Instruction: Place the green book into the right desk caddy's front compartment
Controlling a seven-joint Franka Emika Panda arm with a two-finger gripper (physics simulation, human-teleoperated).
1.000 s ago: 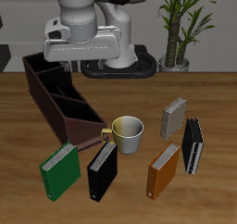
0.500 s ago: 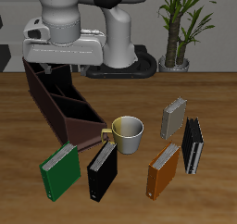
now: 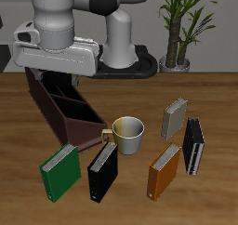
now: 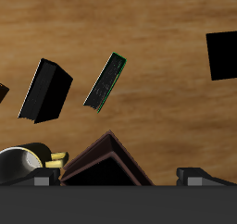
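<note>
The green book (image 3: pixel 60 171) stands upright near the table's front edge, just in front of the near end of the right desk caddy (image 3: pixel 82 134). The caddy is a long dark-brown box with three open sections, and all look empty. My gripper (image 3: pixel 54 71) hangs above the caddy's far half, well back from the book. In the wrist view the gripper (image 4: pixel 120 177) has its two fingertips far apart with nothing between them. That view also shows the green book (image 4: pixel 106 80) edge-on beyond the caddy's end (image 4: pixel 106 163).
A black book (image 3: pixel 102 169) stands beside the green one, and a cream mug (image 3: pixel 127 133) sits at the caddy's near end. An orange-brown book (image 3: pixel 164 168), a grey book (image 3: pixel 174 118) and a black-and-white book (image 3: pixel 193 145) stand farther along. A potted plant (image 3: pixel 178 33) is at the back.
The arm has swung sideways along the back of the table and dropped slightly, so it now hangs over the caddy. The books, the mug and the caddy have not moved.
</note>
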